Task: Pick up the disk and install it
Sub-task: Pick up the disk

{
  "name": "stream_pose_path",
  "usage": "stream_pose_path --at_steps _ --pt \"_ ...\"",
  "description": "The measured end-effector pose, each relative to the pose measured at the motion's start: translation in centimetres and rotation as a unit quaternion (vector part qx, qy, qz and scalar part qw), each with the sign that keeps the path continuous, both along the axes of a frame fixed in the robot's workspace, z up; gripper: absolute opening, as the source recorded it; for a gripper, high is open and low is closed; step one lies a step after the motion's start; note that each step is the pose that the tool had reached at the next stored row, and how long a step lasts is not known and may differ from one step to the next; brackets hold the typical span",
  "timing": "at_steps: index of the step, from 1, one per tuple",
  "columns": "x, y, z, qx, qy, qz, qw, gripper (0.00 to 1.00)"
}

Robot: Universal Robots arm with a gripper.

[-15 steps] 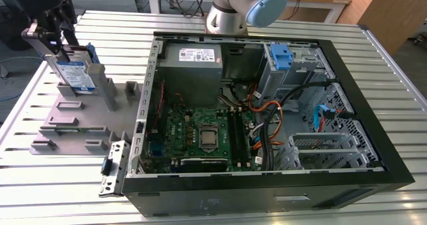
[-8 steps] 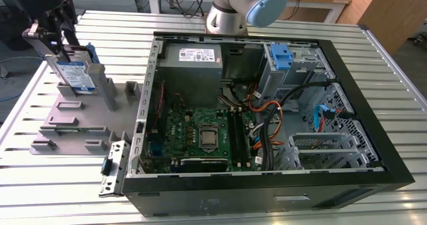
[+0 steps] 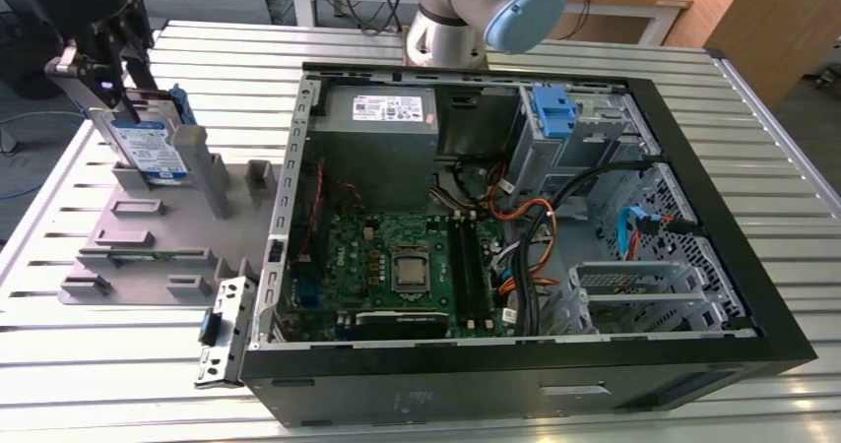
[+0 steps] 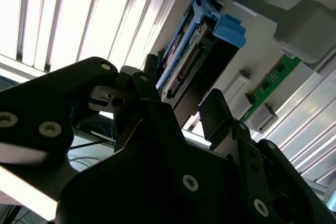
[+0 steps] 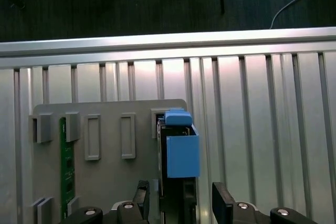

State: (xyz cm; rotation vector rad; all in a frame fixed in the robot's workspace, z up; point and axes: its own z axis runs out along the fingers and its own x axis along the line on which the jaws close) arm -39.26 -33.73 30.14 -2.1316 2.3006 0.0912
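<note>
The disk [image 3: 149, 148], silver with a blue-and-white label and blue side rails, stands on edge in a slot of the grey holder plate [image 3: 145, 256], at the exterior view's left. My gripper [image 3: 112, 89] hangs right above its top end. In the first wrist view the disk [image 5: 181, 153] appears edge-on, and my gripper [image 5: 181, 203] is open with one black finger on each side. One finger [image 5: 143, 195] is close to the disk, and the other [image 5: 223, 200] stands a small gap away. The second wrist view shows the disk [image 4: 184, 61] between the same spread fingers [image 4: 215, 114].
The open computer case [image 3: 736, 266] lies at the exterior view's right, with a grey power-supply box [image 3: 381, 113], a blue latch [image 3: 554, 113] and a metal drive cage [image 3: 637, 285] inside. A green memory module [image 5: 64, 166] sits in the holder plate. Everything rests on a slatted metal table [image 3: 118, 374].
</note>
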Motion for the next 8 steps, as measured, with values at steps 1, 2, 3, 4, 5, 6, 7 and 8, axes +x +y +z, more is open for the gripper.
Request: stream_pose_path --at_steps 1,2,3,4,5,6,7,8 --pt "0.00 0.00 -0.03 0.0000 0.0001 0.000 1.0000 0.59" --pt "-0.01 0.00 -0.04 -0.0001 0.0002 0.000 1.0000 0.59" --pt "-0.01 0.00 -0.07 -0.0001 0.0002 0.000 1.0000 0.59" --pt "-0.01 0.00 -0.11 0.0000 0.0001 0.000 1.0000 0.59" --pt "0.00 0.00 -0.17 0.0000 0.0000 0.000 1.0000 0.59" --pt "0.00 0.00 -0.22 0.0000 0.0000 0.000 1.0000 0.59" --pt "0.00 0.00 -0.28 0.0000 0.0001 0.000 1.0000 0.59" --pt "0.00 0.00 -0.34 0.0000 0.0001 0.000 1.0000 0.59"
